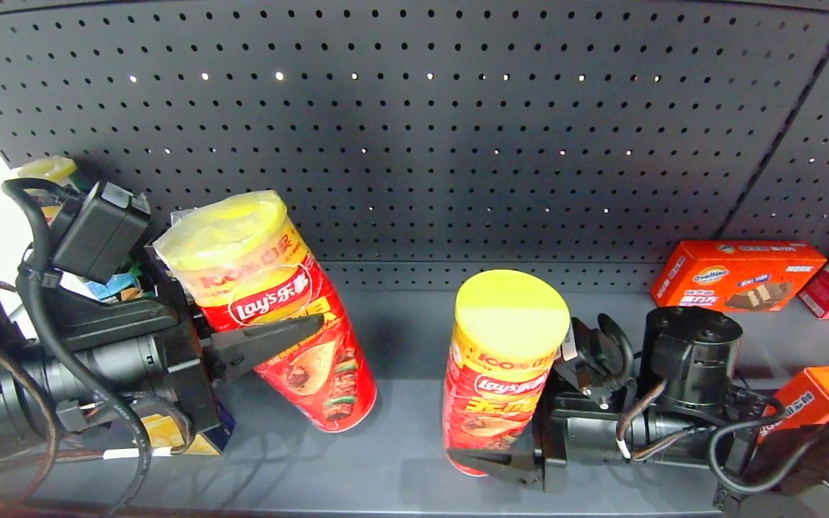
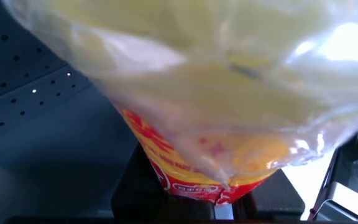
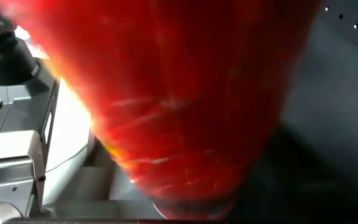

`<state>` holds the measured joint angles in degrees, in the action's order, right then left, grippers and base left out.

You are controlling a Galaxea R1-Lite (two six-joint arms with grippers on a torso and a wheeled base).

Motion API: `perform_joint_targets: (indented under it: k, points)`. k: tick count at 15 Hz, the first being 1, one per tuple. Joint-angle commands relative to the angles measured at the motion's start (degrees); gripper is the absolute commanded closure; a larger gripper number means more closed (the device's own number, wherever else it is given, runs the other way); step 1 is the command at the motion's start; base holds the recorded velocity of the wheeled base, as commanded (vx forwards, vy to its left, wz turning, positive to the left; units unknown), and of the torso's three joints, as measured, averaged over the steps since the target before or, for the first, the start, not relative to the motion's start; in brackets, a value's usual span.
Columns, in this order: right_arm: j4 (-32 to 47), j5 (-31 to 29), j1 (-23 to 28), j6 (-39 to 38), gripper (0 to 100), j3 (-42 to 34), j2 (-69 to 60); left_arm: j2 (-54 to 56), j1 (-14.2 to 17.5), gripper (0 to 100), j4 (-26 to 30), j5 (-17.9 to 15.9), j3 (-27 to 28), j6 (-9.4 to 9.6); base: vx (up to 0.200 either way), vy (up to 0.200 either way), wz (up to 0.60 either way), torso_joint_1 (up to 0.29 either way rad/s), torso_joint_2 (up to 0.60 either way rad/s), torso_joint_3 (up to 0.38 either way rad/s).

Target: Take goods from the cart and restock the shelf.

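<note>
Left tool [image 1: 278, 306] grips a tilted lidded can [image 1: 317, 381], right tool [image 1: 508, 403] releases an upright lidded can [image 1: 512, 316].

The left can [image 1: 314, 381] is a red and yellow chip tube with a yellow lid under clear wrap. It sits between the fingers of the left end effector [image 1: 292, 316], gripped about mid-body. It is tilted, with its lid toward that arm and its base down by the shelf [image 1: 414, 345] board. The right can [image 1: 494, 374] has the same print and a plain yellow lid. It stands nearly upright in the right end effector [image 1: 497, 424], which is opening low on its body. The two cans are well apart.
</note>
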<state>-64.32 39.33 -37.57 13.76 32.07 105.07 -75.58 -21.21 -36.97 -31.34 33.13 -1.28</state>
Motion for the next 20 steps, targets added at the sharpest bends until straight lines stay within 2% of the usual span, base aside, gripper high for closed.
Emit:
perform_joint_targets:
  k: [1, 7, 10, 13, 14, 15, 16, 17, 20]
  points:
    - [0.0, -0.3, 0.1, 0.1, 0, -0.9, -0.7, -0.1, 0.0, 100, 0.0, 0.0, 0.0, -0.04, 0.000, 0.000, 0.00, 0.000, 0.00, 0.000]
    - [0.4, -2.1, 1.6, 0.0, 0, -4.1, -13.4, 0.2, 0.0, 100, 0.0, 0.1, -0.2, -0.04, 0.000, 0.000, 0.00, 0.000, 0.00, 0.000]
    - [1.2, -2.1, 4.5, -0.1, 0, -7.5, -23.1, 0.3, 0.0, 100, 0.0, 0.1, -0.2, -0.04, 0.000, 0.000, 0.00, 0.000, 0.00, 0.000]
    - [8.8, -2.4, 8.6, -0.1, 0, -11.1, -36.2, 0.3, -0.1, 100, 0.0, 0.1, -0.2, -0.04, 0.000, 0.000, 0.00, 0.000, 0.00, 0.000]
    - [12.9, -4.7, 9.6, -0.1, 0, -11.2, -40.6, 0.4, -0.1, 100, 0.0, 0.1, -0.2, -0.04, 0.000, 0.000, 0.00, 0.000, 0.00, 0.000]
    - [18.5, -10.1, 10.4, -0.3, 0, -11.3, -46.0, 0.4, -0.1, 100, 0.0, 0.1, 0.0, -0.04, 0.000, 0.000, 0.00, 0.000, 0.00, 0.000]
    - [20.9, -12.7, 10.5, -0.5, 0, -11.4, -48.6, 0.4, -0.1, 100, 0.0, 0.1, 0.1, -0.04, 0.000, 0.000, 0.00, 0.000, 0.00, 0.000]
    - [27.0, -18.7, 10.5, -1.6, 0, -12.6, -55.7, 0.3, -0.1, 100, 0.0, 0.1, 0.2, -0.04, 0.000, 0.000, 0.00, 0.000, 0.00, 0.000]
    - [35.9, -26.1, 10.5, -3.3, 0, -17.5, -69.6, 0.4, -0.1, 100, -0.1, -0.1, 0.2, -0.04, 0.000, 0.000, 0.00, 0.000, 0.00, 0.000]
